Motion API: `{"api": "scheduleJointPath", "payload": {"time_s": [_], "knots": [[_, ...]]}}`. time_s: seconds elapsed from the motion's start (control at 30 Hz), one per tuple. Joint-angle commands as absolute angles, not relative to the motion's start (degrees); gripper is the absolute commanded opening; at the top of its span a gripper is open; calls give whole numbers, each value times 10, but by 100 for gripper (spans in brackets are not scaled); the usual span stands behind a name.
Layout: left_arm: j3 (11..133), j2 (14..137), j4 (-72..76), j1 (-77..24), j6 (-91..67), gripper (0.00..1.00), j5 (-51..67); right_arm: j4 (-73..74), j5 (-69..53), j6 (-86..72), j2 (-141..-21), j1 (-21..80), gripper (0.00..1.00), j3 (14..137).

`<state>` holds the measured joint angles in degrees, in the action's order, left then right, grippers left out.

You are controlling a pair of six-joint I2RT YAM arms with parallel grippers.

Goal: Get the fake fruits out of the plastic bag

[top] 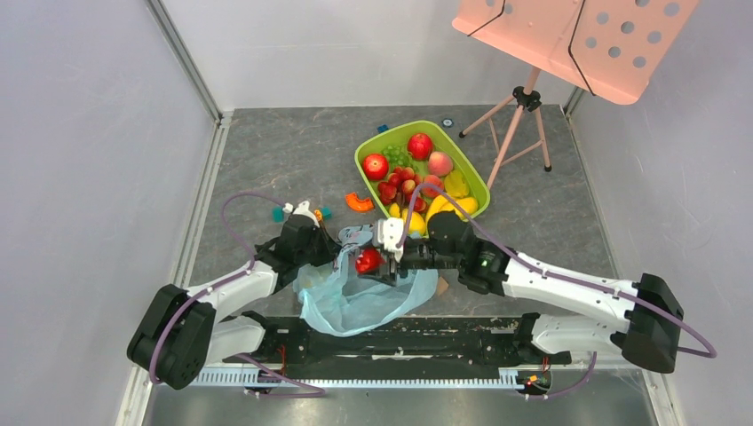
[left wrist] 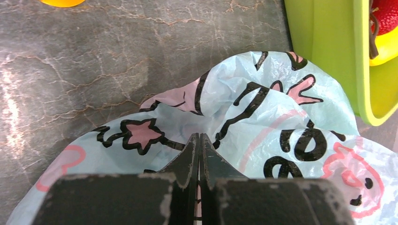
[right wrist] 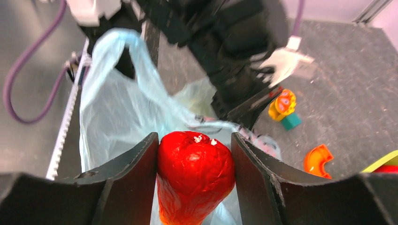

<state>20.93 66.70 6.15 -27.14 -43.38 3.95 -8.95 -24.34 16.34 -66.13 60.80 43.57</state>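
Note:
The light-blue plastic bag (top: 355, 302) lies crumpled between my two arms, its printed film filling the left wrist view (left wrist: 263, 108). My left gripper (top: 342, 255) (left wrist: 199, 137) is shut on a fold of the bag's edge, a strip of film pinched between its fingers. My right gripper (top: 382, 260) (right wrist: 194, 136) is shut on a glossy red fake fruit (top: 368, 260) (right wrist: 195, 173), held over the bag's open mouth (right wrist: 117, 108). Several other fake fruits (top: 420, 146), red and yellow, lie in the green tray (top: 360, 158) (left wrist: 324, 47) just behind.
A pink music stand (top: 568, 35) on a tripod (top: 519, 120) stands at the back right. An orange curved block (top: 359, 202) (right wrist: 317, 159), a teal block (top: 278, 214) and a flower block (right wrist: 283, 104) lie near the bag. Walls enclose the table.

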Motion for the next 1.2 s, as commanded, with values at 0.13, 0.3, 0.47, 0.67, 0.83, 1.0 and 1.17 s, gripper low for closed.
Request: {"api": "scheduleJointPath", "payload": {"time_s": [0.13, 0.3, 0.47, 0.67, 0.83, 1.0, 1.17], "knots": [[225, 653, 40, -273, -437, 2, 21, -99, -217, 51, -712, 562, 31, 609], [227, 649, 28, -273, -437, 2, 17, -91, -197, 15, -750, 471, 32, 678], [227, 635, 20, -273, -437, 2, 19, -60, -135, 15, -795, 362, 30, 700], [224, 608, 5, -273, -434, 2, 19, -32, -65, 48, -868, 303, 31, 682], [223, 596, 4, -274, -433, 2, 21, -28, -47, 44, -943, 279, 31, 679], [222, 586, -14, -273, -434, 2, 22, -27, -20, 28, -982, 270, 33, 674], [220, 578, -19, -273, -434, 2, 20, -29, -4, 20, -985, 270, 34, 650]]}}
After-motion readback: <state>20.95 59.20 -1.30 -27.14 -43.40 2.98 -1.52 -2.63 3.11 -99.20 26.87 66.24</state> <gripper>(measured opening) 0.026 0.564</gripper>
